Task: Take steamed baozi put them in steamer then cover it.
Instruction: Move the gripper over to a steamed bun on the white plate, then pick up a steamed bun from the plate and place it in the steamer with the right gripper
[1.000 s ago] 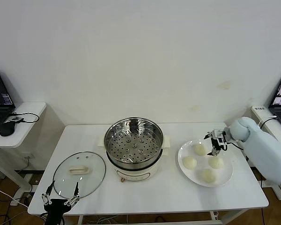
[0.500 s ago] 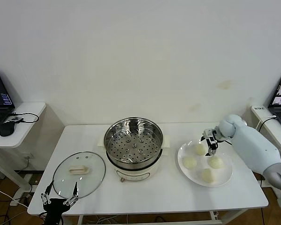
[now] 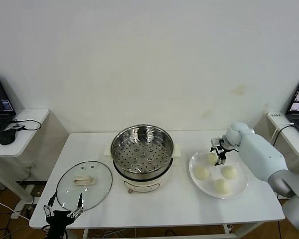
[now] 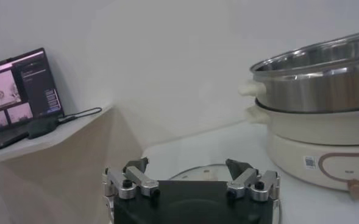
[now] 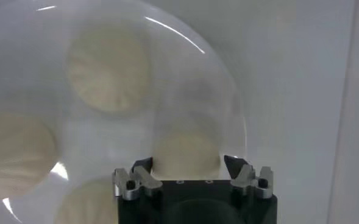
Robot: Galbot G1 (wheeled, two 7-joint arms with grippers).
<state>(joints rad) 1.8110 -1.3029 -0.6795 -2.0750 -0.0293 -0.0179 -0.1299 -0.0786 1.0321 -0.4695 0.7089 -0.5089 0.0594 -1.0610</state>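
- The left gripper hangs spread wide at the table's near edge, just in front of the glass cover, parked.
- The cover lies flat left of the steamer, leaving its perforated tray free for loading.
- The right gripper sits on the plate right of the steamer, fingers closing around the farthest steamed baozi; firm grasp: cannot tell.
- Three other baozi rest on that plate.

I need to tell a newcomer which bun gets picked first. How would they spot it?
Find the white plate on the table, right of the steel steamer. Of the four buns on it, it is the far bun, nearest the wall. It alone sits between the fingers of the right gripper.
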